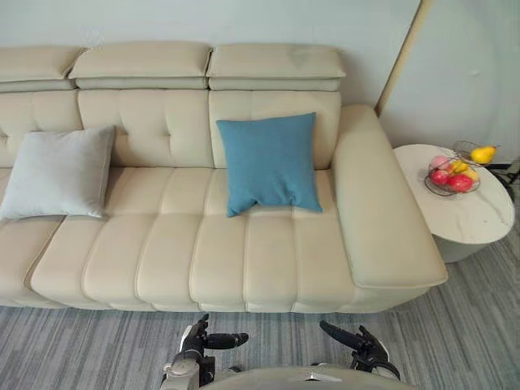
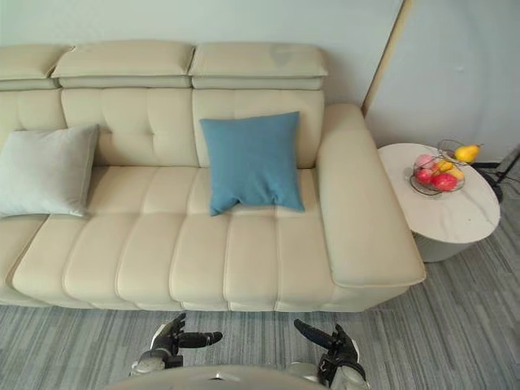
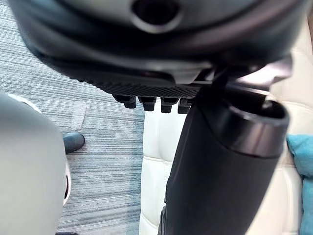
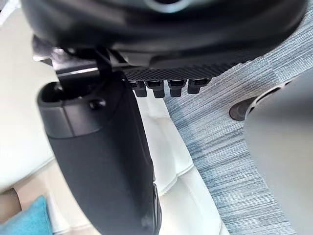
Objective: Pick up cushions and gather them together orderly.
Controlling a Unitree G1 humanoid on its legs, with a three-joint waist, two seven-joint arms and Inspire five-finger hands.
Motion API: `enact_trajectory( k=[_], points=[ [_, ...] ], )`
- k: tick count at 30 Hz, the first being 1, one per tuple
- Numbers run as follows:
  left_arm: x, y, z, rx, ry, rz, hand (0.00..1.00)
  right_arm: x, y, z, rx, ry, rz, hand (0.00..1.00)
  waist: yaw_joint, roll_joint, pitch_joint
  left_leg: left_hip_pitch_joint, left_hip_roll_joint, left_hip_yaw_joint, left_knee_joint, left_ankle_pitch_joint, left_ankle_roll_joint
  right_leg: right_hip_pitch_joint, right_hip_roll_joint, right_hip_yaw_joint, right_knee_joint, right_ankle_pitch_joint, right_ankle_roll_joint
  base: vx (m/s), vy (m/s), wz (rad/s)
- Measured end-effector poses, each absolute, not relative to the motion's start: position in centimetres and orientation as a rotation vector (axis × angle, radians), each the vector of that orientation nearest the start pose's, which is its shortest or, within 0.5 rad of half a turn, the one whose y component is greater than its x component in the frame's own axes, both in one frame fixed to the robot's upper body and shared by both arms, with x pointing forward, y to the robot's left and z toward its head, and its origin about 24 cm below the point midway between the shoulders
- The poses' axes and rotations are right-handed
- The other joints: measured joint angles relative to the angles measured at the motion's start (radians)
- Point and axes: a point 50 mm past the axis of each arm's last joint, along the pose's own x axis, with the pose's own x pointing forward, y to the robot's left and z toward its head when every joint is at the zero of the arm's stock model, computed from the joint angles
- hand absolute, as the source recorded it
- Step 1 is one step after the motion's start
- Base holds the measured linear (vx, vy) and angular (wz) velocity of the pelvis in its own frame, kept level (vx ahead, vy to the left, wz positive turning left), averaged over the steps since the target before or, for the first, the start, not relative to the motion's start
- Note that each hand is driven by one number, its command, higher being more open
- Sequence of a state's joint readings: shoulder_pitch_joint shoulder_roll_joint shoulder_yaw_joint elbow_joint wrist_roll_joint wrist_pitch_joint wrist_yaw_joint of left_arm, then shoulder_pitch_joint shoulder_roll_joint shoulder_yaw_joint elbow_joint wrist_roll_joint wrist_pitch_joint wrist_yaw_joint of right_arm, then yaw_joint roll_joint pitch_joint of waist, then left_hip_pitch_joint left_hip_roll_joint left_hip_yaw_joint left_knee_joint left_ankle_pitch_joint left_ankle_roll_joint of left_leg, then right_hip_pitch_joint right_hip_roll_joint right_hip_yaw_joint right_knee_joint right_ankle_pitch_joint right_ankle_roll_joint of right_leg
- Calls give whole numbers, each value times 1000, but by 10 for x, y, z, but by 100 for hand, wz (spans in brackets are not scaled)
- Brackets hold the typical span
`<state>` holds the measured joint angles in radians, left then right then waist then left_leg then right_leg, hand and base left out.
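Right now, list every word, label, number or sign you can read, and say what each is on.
None: there is no text to read. The sofa, blue cushion, grey cushion, side table and fruit bowl all look plain, with no print or labels.

1 blue cushion [image 1: 270,162], 1 grey cushion [image 1: 58,172] (1 sofa [image 1: 162,252]).

A square blue cushion [image 1: 270,162] leans upright against the back of the cream sofa [image 1: 244,260], close to its right armrest; a pale grey cushion [image 1: 58,172] leans likewise further left, well apart from it
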<state>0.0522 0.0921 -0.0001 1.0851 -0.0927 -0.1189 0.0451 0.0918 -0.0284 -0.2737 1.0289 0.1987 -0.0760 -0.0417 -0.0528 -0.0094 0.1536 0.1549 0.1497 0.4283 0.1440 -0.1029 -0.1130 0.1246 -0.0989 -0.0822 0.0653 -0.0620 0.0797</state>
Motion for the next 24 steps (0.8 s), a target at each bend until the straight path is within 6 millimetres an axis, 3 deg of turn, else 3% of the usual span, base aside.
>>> enact_trajectory(
  k=[2,5,7,9,10,11,12,14,15,16,18,19,20,22,23,24],
  points=[
    [107,189,-158,5,1015,163,100,92,-207,-158,243,999,-459,100,-7,6,-2,2,16,4,57,1,1,-55,29,115,50,-9,-12,28,-128,-147],
    [108,180,-159,-13,1016,148,100,85,-216,-157,218,1011,-477,100,-20,36,-3,34,21,34,27,1,1,-129,72,238,97,-6,-14,65,-60,-140],
    [108,177,-159,-23,1015,150,100,82,-219,-158,206,1024,-474,100,-39,40,2,72,24,163,1,1,1,-200,124,362,156,1,-18,66,-17,-189],
    [111,177,-159,-21,1010,147,100,90,-217,-156,186,1016,-441,100,-50,33,8,96,29,293,-15,1,1,-267,169,382,182,37,-21,31,-61,-189],
    [112,177,-158,-17,1009,144,100,93,-216,-156,181,1012,-430,100,-53,30,10,101,31,328,-17,1,1,-288,175,349,181,52,-29,-5,-105,-171],
    [116,177,-157,-9,1000,135,100,97,-214,-155,174,1006,-416,100,-63,30,18,106,40,372,-15,1,2,-321,157,220,179,49,-89,-44,-124,-139],
    [124,175,-155,2,985,115,100,95,-215,-156,173,1014,-419,100,-74,28,21,118,35,404,-15,1,1,-355,72,-35,239,6,-163,-35,-78,-116],
    [127,172,-154,5,971,102,100,92,-215,-157,169,1027,-424,100,-78,27,21,140,29,423,-17,1,1,-352,-12,-250,295,-22,-183,92,-38,-87],
    [125,171,-155,8,977,96,100,93,-218,-156,160,1011,-431,100,-93,36,19,151,45,448,-13,1,1,-333,-71,-477,339,-66,-199,212,-111,-104],
    [130,170,-153,8,962,92,100,94,-220,-155,153,1007,-431,100,-94,34,21,162,49,471,-13,0,0,-339,-67,-513,354,-86,-201,189,-196,-106],
    [133,168,-153,1,959,89,100,98,-221,-154,148,998,-427,100,-91,48,30,168,65,493,6,3,-1,-352,-29,-464,364,-96,-206,129,-205,-83],
    [131,168,-154,-8,971,92,100,101,-223,-153,134,992,-419,100,-88,52,34,164,99,503,98,4,1,-356,-11,-425,371,-113,-206,106,-254,-112],
    [128,167,-155,-8,989,89,100,100,-221,-154,127,1000,-404,100,-90,39,40,134,169,484,299,10,28,-343,9,-370,366,-137,-198,102,-276,-122],
    [118,167,-159,-14,1020,89,100,100,-219,-155,113,1010,-383,100,-87,37,44,78,240,441,536,-59,28,-310,43,-317,337,-139,-202,102,-283,-108],
    [117,169,-159,-18,1023,92,100,98,-218,-155,110,1020,-378,100,-87,36,44,22,255,375,657,-116,27,-269,79,-269,305,-136,-208,89,-219,-107],
    [118,169,-159,-19,1020,95,100,98,-219,-156,106,1025,-377,100,-86,37,44,-4,240,320,673,-134,21,-249,94,-245,290,-132,-210,130,-164,-123]
  ],
)
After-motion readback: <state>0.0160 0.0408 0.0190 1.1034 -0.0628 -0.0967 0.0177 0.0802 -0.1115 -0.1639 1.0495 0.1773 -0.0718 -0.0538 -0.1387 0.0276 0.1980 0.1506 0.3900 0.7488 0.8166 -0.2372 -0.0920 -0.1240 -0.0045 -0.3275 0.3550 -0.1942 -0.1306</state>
